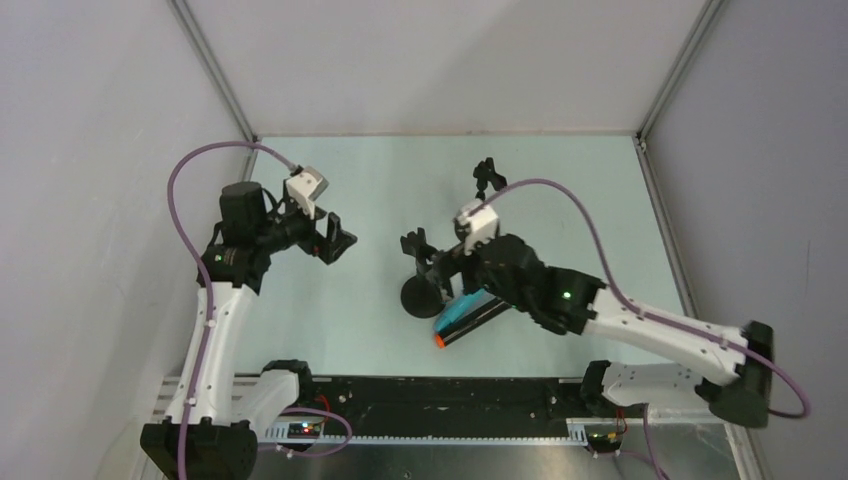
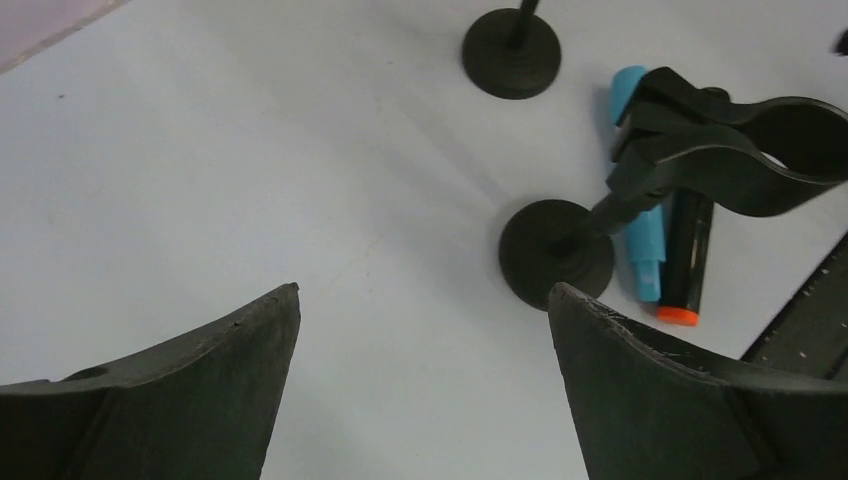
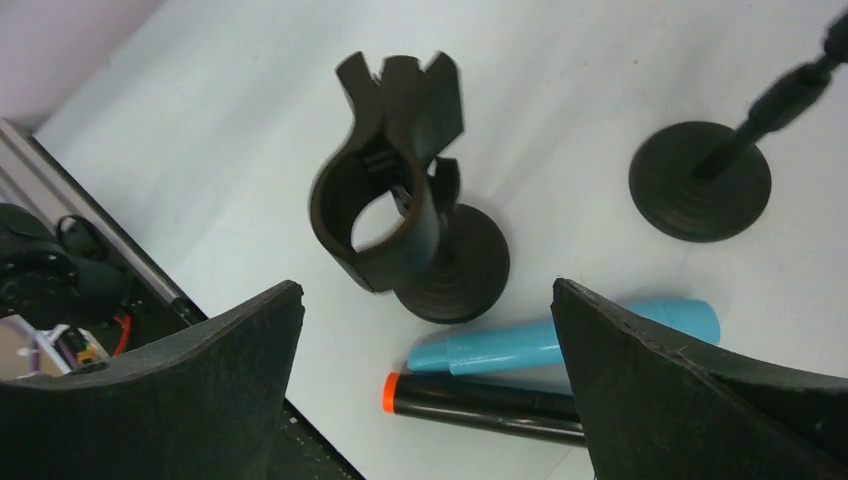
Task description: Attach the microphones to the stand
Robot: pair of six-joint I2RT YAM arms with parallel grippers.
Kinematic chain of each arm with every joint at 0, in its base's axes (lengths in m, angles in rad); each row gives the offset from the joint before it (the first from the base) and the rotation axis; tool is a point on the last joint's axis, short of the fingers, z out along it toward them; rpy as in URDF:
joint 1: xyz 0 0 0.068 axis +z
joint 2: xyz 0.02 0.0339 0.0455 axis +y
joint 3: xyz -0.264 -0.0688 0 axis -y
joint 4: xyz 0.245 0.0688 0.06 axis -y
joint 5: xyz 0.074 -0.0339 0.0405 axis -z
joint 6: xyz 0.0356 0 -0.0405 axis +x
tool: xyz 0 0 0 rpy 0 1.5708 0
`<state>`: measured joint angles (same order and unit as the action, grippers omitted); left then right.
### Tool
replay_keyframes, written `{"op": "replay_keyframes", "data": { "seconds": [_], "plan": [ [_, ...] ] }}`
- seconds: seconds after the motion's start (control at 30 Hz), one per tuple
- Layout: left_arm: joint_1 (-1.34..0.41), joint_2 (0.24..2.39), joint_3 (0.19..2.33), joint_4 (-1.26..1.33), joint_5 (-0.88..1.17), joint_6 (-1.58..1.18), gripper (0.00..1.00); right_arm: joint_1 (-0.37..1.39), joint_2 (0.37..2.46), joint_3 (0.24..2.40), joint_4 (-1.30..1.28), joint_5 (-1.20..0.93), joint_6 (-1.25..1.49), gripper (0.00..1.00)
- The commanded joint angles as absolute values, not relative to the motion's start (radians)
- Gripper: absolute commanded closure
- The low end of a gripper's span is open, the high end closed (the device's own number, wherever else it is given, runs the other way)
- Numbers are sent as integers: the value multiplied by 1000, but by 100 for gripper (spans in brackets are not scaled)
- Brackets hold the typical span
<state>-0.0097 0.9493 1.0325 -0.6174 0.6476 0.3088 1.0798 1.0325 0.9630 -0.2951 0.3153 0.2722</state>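
The turquoise-blue microphone (image 1: 463, 309) and the black microphone (image 1: 470, 327) with an orange-red cap lie side by side on the table, beside the near stand's round base (image 1: 418, 297). That stand's clip (image 1: 414, 245) holds nothing. My right gripper (image 1: 450, 285) is open high above the microphones. Its wrist view shows the turquoise one (image 3: 500, 347), the black one (image 3: 480, 400) and the clip (image 3: 385, 200) between its fingers (image 3: 200, 390). My left gripper (image 1: 345, 238) is open and empty, up and to the left of the stand. Its view shows both microphones (image 2: 648, 255) (image 2: 688, 250).
A second stand is behind the first. Its clip (image 1: 487, 175) shows in the top view and its round base shows in both wrist views (image 2: 511, 52) (image 3: 700, 180). A black rail (image 1: 450, 405) runs along the near table edge. White walls enclose the table.
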Motion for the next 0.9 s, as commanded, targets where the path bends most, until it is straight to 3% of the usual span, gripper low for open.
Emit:
{"op": "replay_keyframes", "data": {
  "seconds": [0.0,0.37,0.5,0.7,0.87],
  "plan": [
    [-3,926,1029,-664,770,381,2,1122,1175,1125,-311,407,206,0],
    [-3,953,1064,-678,755,393,2,1150,1399,1294,-298,420,167,1],
    [-3,970,1087,-680,762,388,2,1151,1412,1296,-321,413,159,10],
    [-3,995,1131,-687,811,362,2,1118,1400,1295,-353,352,137,35],
    [-3,993,1128,-686,829,346,2,1072,1374,1295,-362,284,81,46]
  ]
}}
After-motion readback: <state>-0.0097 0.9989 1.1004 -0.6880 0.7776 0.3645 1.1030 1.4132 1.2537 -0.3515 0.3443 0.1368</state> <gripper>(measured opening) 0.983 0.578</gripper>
